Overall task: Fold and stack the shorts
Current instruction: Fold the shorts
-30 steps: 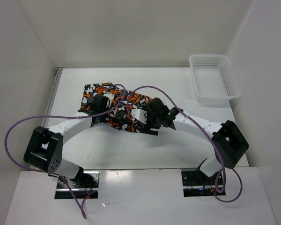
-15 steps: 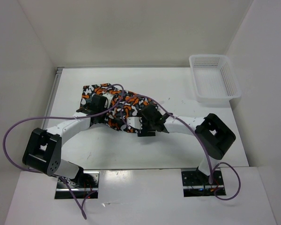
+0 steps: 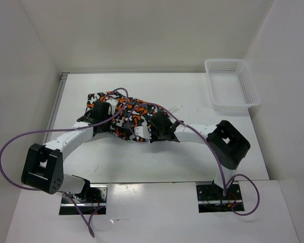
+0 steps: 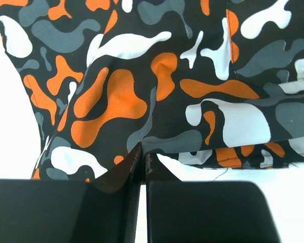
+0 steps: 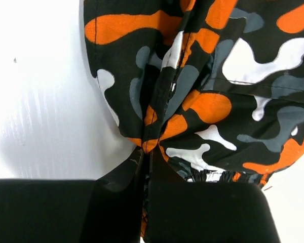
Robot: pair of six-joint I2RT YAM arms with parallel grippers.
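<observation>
Left claw (image 4: 142,161) and right claw (image 5: 147,154) each clamped on an edge of the shorts (image 3: 129,114). Mid-fold, seemingly; move both together, level above the bench (image 3: 142,162), fabric taut, so layers land square.

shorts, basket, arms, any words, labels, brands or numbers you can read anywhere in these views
No readable text in any view.
shorts: only orange, black, white and grey blotches; no tag or label shows.
basket: plain white mesh, no marking.
left gripper and right gripper: plain black fingers, no print.
Arm bases in the top view: nothing legible; any marks there are too small to read.
</observation>
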